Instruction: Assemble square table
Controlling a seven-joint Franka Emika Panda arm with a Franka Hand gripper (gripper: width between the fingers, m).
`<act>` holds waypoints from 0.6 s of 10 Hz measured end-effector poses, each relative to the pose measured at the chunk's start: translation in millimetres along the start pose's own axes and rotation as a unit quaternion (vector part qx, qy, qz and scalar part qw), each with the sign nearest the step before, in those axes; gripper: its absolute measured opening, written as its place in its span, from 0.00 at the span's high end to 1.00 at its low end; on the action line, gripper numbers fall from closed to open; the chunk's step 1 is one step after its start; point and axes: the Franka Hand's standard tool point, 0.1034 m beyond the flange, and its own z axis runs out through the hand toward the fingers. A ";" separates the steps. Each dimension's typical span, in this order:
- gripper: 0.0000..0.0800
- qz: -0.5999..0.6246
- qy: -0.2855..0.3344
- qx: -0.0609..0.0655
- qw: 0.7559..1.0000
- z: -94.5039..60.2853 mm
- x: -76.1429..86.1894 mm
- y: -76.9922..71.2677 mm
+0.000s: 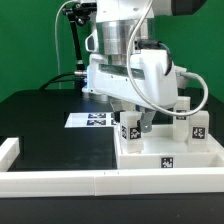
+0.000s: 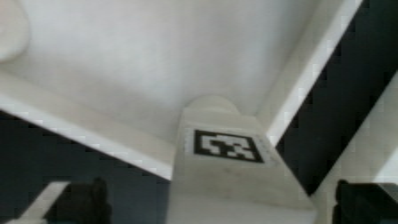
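Exterior view: the arm comes down from the upper centre of the frame, and the gripper (image 1: pixel 141 121) sits low over the square tabletop (image 1: pixel 170 150), which lies in the lower right just behind the white border bars (image 1: pixel 60 180) that run along the bottom edge. The slab lies with its raised rim up and a tag on its near edge. Three legs show upright on or at the slab: one at centre, just beside the gripper (image 1: pixel 129 128), one at the right edge of the frame (image 1: pixel 198 127), and one further back, upper right of the slab (image 1: pixel 184 106). A fourth leg I cannot find; it may be hidden behind the arm. The marker board (image 1: pixel 88 120) lies flat on the black table at centre left, apart from the slab. Wrist view: a tagged leg (image 2: pixel 228 150) fills the lower centre, its rounded end meeting the inside corner of the slab (image 2: pixel 160 50), rim walls running off to either side. The dark fingertips (image 2: pixel 71 200) show at the bottom left and bottom right corners, standing apart either side of the leg with clear gaps, so the claw is spread and grips nothing. Judgement: the step in hand is fitting a leg into its corner socket, task partly done. Whether this leg is fully screwed home cannot be told. The next move likely calls for closing squarely on the leg, then turning without tilting it or shifting the slab.
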 end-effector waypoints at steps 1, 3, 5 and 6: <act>0.19 -0.041 0.000 0.000 0.999 0.0 0.1 0.0; 0.19 -0.117 0.001 0.000 0.993 -0.4 0.2 -0.6; 0.19 -0.184 0.001 -0.001 0.983 -0.4 -2.1 -2.8; 0.19 -0.225 0.002 -0.003 0.974 0.0 -4.2 -4.1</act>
